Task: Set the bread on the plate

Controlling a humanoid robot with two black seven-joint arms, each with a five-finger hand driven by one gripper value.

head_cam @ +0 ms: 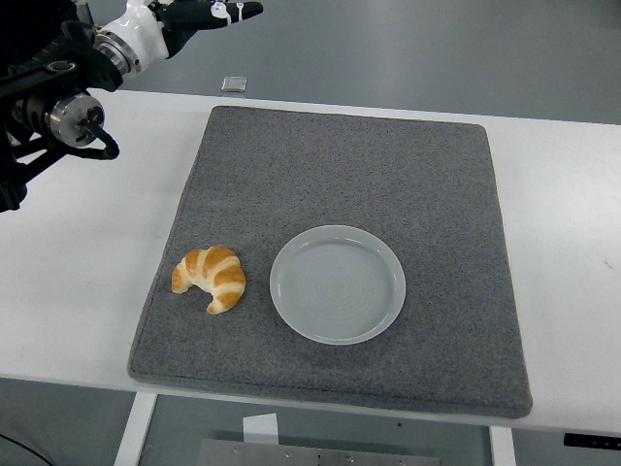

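Note:
A golden croissant [211,277] lies on the grey felt mat [340,155], near its front left corner. Just to its right sits a pale round plate [337,283], with nothing on it. My left hand [199,14] is high at the picture's top left, beyond the table's far edge and far from the croissant. Its fingers point to the right, stretched out and holding nothing. The black left arm [53,102] hangs over the table's far left corner. No right arm shows.
The white table [563,243] extends around the mat on both sides. A small grey square object [233,83] lies on the floor beyond the table's far edge.

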